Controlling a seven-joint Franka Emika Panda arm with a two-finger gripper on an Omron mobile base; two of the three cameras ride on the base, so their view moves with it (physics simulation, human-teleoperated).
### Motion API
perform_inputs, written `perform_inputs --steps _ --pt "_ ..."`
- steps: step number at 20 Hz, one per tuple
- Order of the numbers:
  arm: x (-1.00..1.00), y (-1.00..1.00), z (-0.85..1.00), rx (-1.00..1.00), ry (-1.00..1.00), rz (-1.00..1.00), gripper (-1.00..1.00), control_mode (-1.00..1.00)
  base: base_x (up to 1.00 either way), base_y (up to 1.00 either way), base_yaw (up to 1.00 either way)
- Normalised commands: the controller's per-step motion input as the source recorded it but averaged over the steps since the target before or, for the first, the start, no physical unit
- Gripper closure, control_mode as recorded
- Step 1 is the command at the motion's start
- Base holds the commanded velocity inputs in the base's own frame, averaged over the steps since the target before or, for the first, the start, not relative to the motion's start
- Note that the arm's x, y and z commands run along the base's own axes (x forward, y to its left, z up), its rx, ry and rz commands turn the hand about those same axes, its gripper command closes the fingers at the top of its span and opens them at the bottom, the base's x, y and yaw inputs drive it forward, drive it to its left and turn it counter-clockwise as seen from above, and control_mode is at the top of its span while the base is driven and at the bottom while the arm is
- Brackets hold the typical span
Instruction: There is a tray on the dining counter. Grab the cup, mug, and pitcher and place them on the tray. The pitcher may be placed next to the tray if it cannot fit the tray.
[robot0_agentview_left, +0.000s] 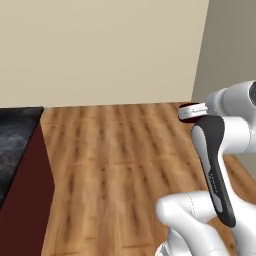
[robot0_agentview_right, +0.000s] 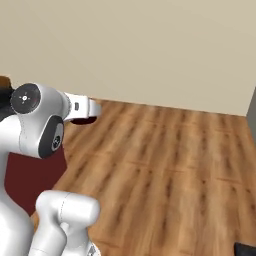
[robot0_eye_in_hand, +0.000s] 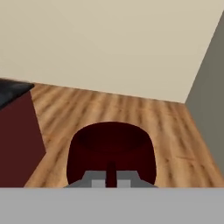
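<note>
While the base stands out on the wooden floor, this is how things look from the room.

Dining counter (robot0_agentview_left: 12, 137): its black marbled top and dark red side fill the left edge of the left base view; no tray can be made out on the part that shows.

Arm: folded high, with the hand held out over the floor, well apart from the counter.

Mug (robot0_eye_in_hand: 111, 151): dark red, carried up in the air, just in front of the hand camera.

Gripper (robot0_eye_in_hand: 111, 174): jaws closed tight on the mug, seemingly pinching its handle.

Step in hand: I judge the mug is being carried towards the tray.

Next move: likely turn and drive to the counter, find the tray, lower the mug onto it upright, then let go.

Views: the hand view gives the whole mug and the grip; the base views give only a dark red sliver (robot0_agentview_left: 186, 107) at the wrist.
</note>
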Motion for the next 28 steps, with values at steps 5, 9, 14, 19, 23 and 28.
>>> perform_inputs --steps 5,9,14,19,23,28 --pt "0.0 0.0 0.0 0.0 0.0 0.0 1.0 1.0 1.0 -0.57 0.0" --pt "0.0 0.0 0.0 0.0 0.0 0.0 1.0 1.0 1.0 -0.61 0.0" --pt "0.0 0.0 0.0 0.0 0.0 0.0 1.0 1.0 1.0 -0.57 0.02" --pt "0.0 0.0 0.0 0.0 0.0 0.0 1.0 1.0 1.0 -0.65 0.05" --pt "0.0 0.0 0.0 0.0 0.0 0.0 1.0 1.0 1.0 -0.68 0.11" --pt "0.0 0.0 0.0 0.0 0.0 0.0 1.0 1.0 1.0 -0.63 0.19"
